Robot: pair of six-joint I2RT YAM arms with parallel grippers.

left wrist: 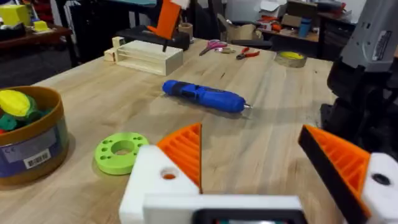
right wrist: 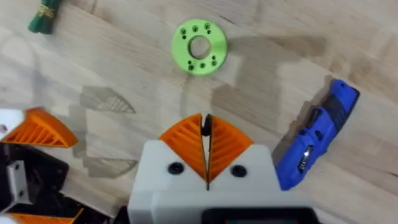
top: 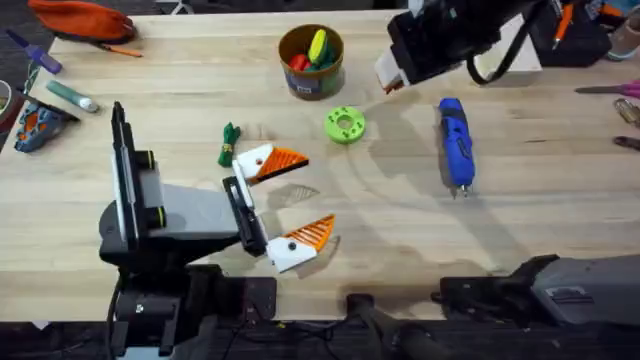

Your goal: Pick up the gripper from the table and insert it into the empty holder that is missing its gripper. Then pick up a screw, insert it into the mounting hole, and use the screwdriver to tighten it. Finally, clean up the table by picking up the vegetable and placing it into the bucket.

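My left gripper (top: 300, 197) is held open above the table, both of its white mounts carrying orange pads (left wrist: 183, 149). The loose gripper and the empty holder are out of view. High over the back right, my right gripper (top: 388, 75) is shut, a small dark screw (right wrist: 204, 126) pinched between its pad tips. The blue screwdriver (top: 455, 140) lies flat right of centre. The green vegetable (top: 229, 143) lies beside the left gripper's far finger. The yellow bucket (top: 311, 60) stands at the back with toy pieces inside.
A flat green ring disc (top: 344, 124) lies between the bucket and the screwdriver. A white box (left wrist: 149, 56) stands at the far side. An orange pouch (top: 80, 18) and small tools sit at the back left, and scissors (top: 612, 90) at the right edge.
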